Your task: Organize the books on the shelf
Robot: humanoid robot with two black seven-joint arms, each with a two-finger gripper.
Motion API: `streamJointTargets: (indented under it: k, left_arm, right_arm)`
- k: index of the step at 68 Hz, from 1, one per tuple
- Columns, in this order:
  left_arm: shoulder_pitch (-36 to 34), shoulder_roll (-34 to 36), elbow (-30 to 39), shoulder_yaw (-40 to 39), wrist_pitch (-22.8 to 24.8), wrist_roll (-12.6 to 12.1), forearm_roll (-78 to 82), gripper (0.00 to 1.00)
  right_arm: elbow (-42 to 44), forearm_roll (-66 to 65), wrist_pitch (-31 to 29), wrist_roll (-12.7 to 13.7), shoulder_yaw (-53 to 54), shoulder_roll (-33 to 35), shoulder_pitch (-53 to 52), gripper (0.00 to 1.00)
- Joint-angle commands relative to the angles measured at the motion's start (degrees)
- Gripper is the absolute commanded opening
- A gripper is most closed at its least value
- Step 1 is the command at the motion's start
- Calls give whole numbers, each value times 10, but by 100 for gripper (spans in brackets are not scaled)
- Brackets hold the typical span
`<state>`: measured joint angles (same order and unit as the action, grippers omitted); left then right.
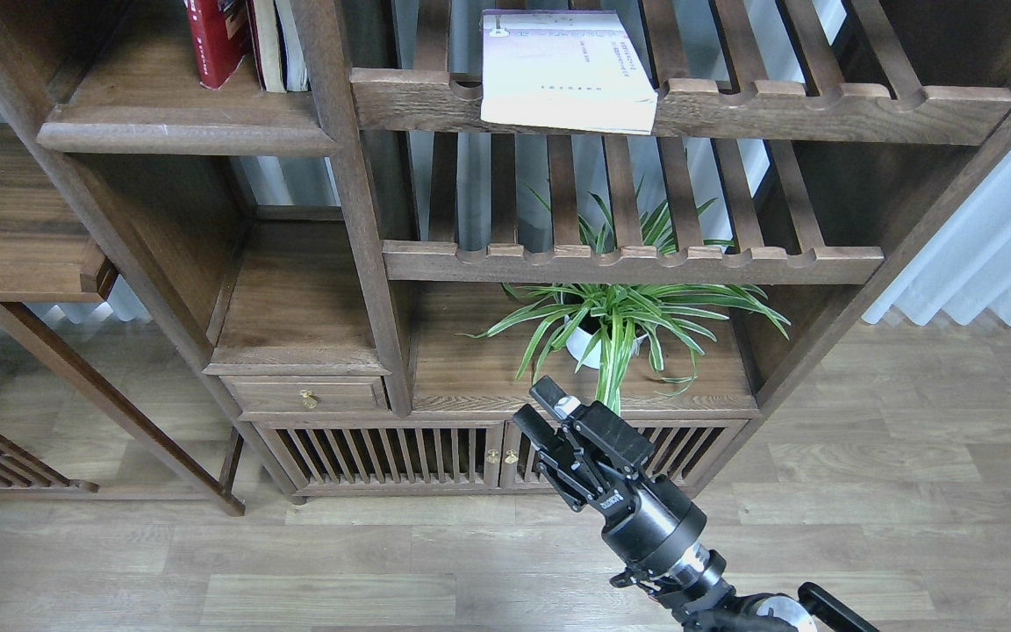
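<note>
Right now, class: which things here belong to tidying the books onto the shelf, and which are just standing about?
Job: red book; white book lying on the rack; shelf; right gripper.
Just about: plant; drawer; slatted racks.

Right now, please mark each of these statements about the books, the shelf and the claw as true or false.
1. The white-lavender book lies flat on a slatted rack. True.
2. The red book lies on the floor. False: it stands on the solid plank shelf, beside other books.
3. The right claw holds a book. False: it is open and empty.
4. A potted plant stands below the lower slatted rack. True.
5. The left claw touches the plant. False: no left claw is in view.
</note>
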<state>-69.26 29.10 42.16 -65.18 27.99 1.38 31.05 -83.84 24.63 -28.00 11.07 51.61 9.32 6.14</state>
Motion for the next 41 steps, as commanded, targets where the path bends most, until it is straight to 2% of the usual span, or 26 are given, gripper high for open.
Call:
streamJointTargets:
  k: [1, 11, 13, 32, 41]
  left_arm:
    - [-8, -10, -5, 8, 0, 6, 11, 1]
    - [-22, -18, -30, 26, 0, 32, 41, 1]
    - [-25, -29, -41, 29, 0, 43, 46, 1]
    - [-27, -33, -93, 33, 0, 77, 52, 2]
    - [-33, -48, -113, 34, -6, 89, 52, 1]
  right_arm:
    - [0, 1, 0, 0, 0, -11, -7, 64]
    - [0, 1, 0, 0, 0, -25, -9, 64]
    - [0, 2, 0, 0, 1, -29, -10, 64]
    - [0, 2, 0, -18, 2, -29, -10, 64]
    - [-3, 2, 0, -19, 2, -33, -10, 64]
